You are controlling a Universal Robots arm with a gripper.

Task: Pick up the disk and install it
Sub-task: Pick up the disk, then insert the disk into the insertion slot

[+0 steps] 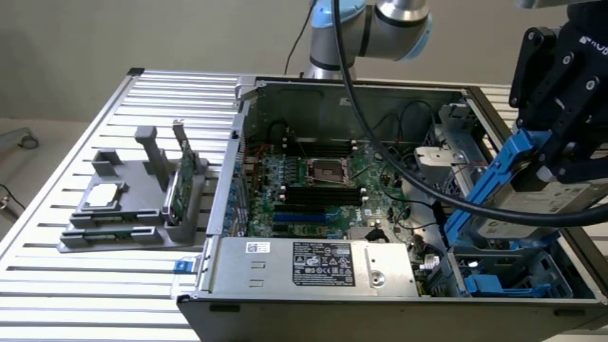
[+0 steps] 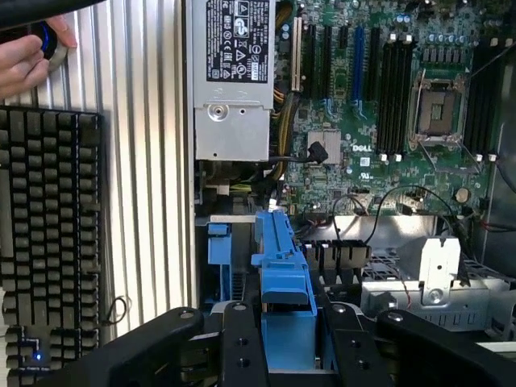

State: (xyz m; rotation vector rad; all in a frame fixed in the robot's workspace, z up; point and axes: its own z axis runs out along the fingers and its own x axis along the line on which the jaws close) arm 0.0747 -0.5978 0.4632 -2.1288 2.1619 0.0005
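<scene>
We observe the gripper (image 2: 288,355) fingers (image 2: 242,355) clamped on the disk (image 2: 282,278), with the motherboard (image 2: 339,121) beyond them marked DELL.

A plain pale beige wall (image 1: 142,35) stands behind a ribbed silver aluminium table (image 1: 95,278), evenly lit; at the exterior view's left, a strip of light grey floor (image 1: 24,178) lies beside it

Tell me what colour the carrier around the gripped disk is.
Bright blue, framing the disk held between the jaws; the wrist view shows it best.
</scene>
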